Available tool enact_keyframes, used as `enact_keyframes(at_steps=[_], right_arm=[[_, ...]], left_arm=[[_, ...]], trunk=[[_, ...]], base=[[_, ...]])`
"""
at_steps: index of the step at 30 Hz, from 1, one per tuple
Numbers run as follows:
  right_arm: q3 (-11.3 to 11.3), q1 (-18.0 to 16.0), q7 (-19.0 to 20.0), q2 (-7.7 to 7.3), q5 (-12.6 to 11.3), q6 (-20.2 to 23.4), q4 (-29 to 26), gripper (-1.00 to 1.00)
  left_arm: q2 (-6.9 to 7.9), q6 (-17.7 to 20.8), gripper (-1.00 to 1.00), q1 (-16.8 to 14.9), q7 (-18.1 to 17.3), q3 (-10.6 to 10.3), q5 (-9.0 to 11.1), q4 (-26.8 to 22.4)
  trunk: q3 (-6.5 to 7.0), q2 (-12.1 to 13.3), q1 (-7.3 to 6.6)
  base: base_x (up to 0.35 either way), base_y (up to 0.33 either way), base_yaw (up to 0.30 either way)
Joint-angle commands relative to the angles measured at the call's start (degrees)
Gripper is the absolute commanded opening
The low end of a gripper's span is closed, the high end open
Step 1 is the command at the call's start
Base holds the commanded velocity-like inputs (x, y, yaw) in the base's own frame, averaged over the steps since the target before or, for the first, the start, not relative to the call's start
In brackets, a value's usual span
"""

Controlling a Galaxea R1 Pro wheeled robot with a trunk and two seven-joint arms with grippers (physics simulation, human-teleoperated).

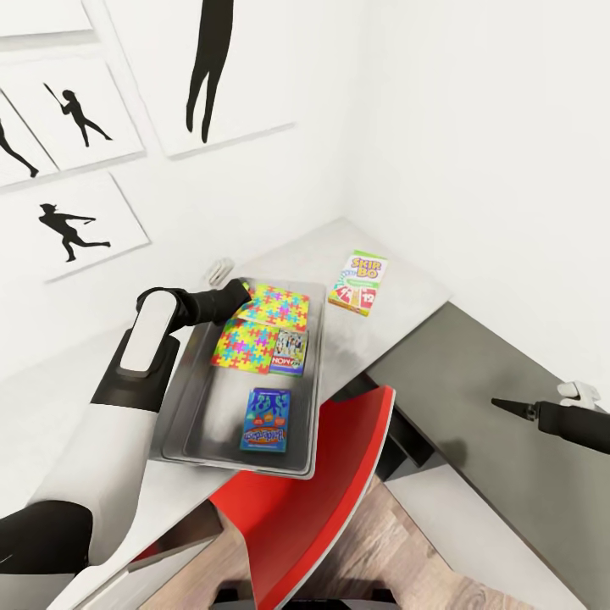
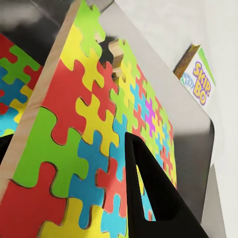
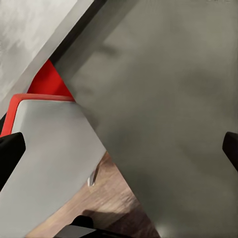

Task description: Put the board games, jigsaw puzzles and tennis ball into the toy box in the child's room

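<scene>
Two jigsaw puzzles sit inside the toy box (image 1: 182, 398) on the pale grey counter (image 1: 398, 288), and the left hand (image 1: 246, 292) is right there at the far one! That upper jigsaw puzzle (image 1: 275, 307) is tipped up on edge against the bin's far end, and the left wrist view shows it close up, its wooden rim slanting across the frame with one dark finger (image 2: 153, 198) lying over its printed face. Whether the hand is pinching it or merely resting against it, I cannot tell. The second jigsaw puzzle (image 1: 246, 346) lies flat just beside it, right up against a small white-and-purple game box (image 1: 289, 352). Nearer the robot, a blue game box (image 1: 265, 419) rests flat on the bin's floor, apart from the others.

Out on the counter, the Skip-Bo board game (image 1: 359, 282) lies flat beyond the bin's far corner, not touching it.

Over to the right hand (image 1: 508, 408): it hangs above the dark grey counter (image 1: 508, 356), and its wrist camera shows the fingers spread wide at either edge with nothing between them. A red chair (image 1: 313, 500) is tucked below the counter edge. Silhouette pictures (image 1: 85, 224) line the white wall.
</scene>
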Motion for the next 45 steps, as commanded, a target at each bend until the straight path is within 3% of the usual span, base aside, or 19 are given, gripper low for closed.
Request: enact_keyframes(at_steps=[1, 14, 26, 45], right_arm=[[-0.05, -0.05, 0.38, 0.0, 0.26, 0.21, -0.04, 1.0], [-0.02, -0.05, 0.35, 0.0, 0.26, 0.21, -0.38, 1.0], [1.92, -0.05, 0.35, 0.02, 0.34, 0.21, -0.49, 1.0], [2.05, -0.05, 0.35, -0.05, 0.35, 0.21, -0.5, 1.0]], left_arm=[[-0.01, 0.03, -1.0, -0.05, 0.7, 0.0, 0.43, -0.07], [-0.01, 0.07, -1.0, -0.04, 1.54, -0.01, -0.13, -0.13], [-0.09, 0.07, -1.0, -0.04, 1.62, 0.0, -0.14, -0.14], [-0.31, 0.14, -1.0, -0.22, 1.59, -0.07, -0.14, -0.14]], trunk=[[-0.11, -0.1, 0.03], [-1.07, -0.1, 0.03], [-1.59, -0.1, 0.03], [-2.79, -0.1, 0.03]], base=[[0.0, 0.0, 0.0], [0.0, 0.0, 0.0], [0.0, 0.0, 0.0], [0.0, 0.0, 0.0]])
